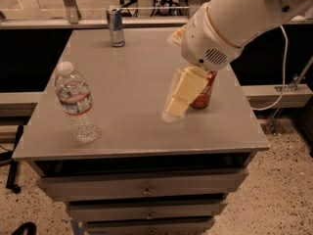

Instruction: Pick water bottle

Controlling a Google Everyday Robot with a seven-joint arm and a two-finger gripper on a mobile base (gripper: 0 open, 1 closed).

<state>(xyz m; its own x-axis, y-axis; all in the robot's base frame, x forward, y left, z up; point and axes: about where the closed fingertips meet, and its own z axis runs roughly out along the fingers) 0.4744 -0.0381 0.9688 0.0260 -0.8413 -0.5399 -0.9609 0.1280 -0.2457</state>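
Observation:
The water bottle (76, 103) is clear and ribbed, with a white cap and a white-and-red label band. It stands upright near the front left corner of the grey table (132, 77). My gripper (178, 99) hangs from the white arm over the middle right of the table, well to the right of the bottle and apart from it. It holds nothing.
A red Coca-Cola can (204, 94) stands just behind and right of the gripper, partly hidden by it. A slim blue-and-silver can (115, 26) stands at the table's far edge. Drawers sit below the tabletop. A white cable hangs on the right.

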